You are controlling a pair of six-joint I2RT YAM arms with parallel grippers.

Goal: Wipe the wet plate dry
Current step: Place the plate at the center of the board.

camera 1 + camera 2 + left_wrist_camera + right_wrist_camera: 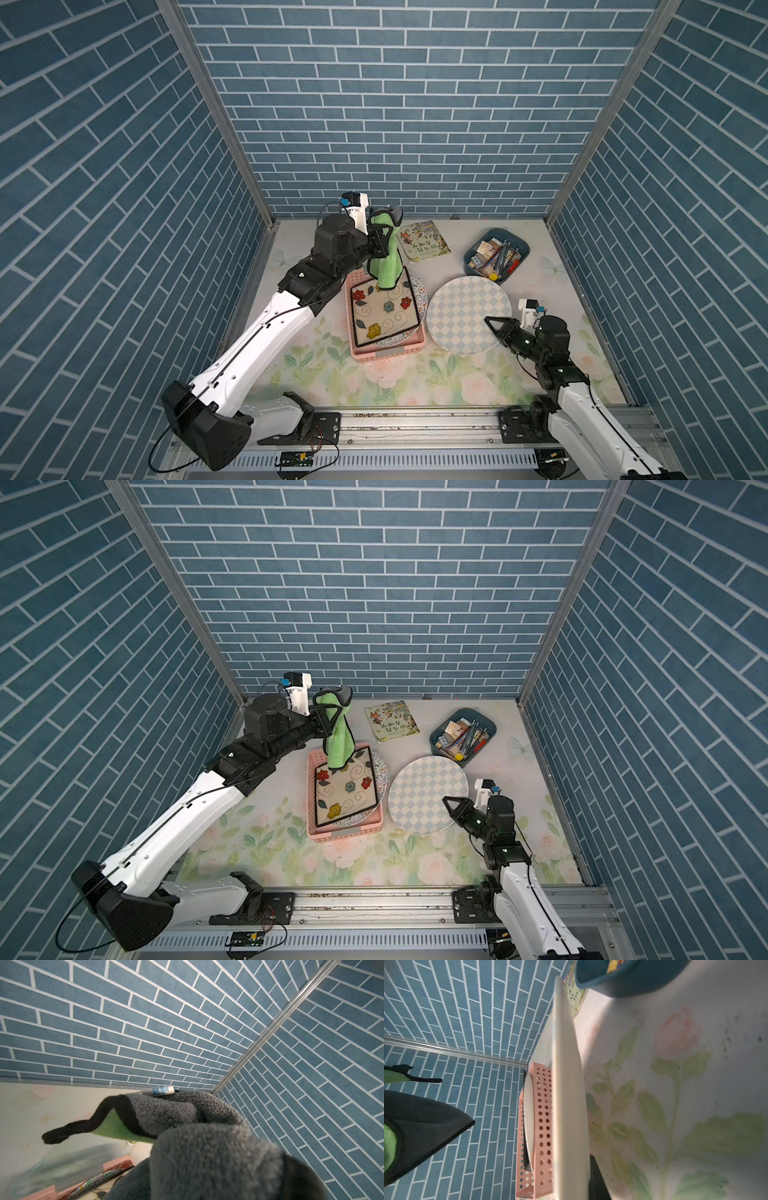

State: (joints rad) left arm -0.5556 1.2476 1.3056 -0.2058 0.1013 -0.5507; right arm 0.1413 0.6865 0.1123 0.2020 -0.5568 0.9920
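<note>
1. Writing: an illustrated children's picture book (424, 242) lies flat near the back of the floral-covered bench (395, 386). Its cover characters are too small for me to read. A small white tag with blue print (161, 1090) sits on the cloth, but the print is blurred.
2. Containers: the pink perforated plastic basket (390, 353) holds a square cream plate with painted flowers and a black rim (382, 316), which lies on a round speckled plate (420, 297). The dark blue plastic tray (524, 246) holds wooden blocks and pencils.
3. The left pincer (380, 245) is clamped tight on the green-and-grey microfibre cloth (384, 268). The cloth is raised, and its tail hangs over the basket's far corner.
4. The right pincer (490, 322) is closed on the right rim of the round blue-and-white chequered plate (465, 316). The right wrist view shows this plate edge-on.
5. Edges: the chequered plate sits between basket and tray, its far rim just beside the tray. Open bench lies in front of both.
</note>
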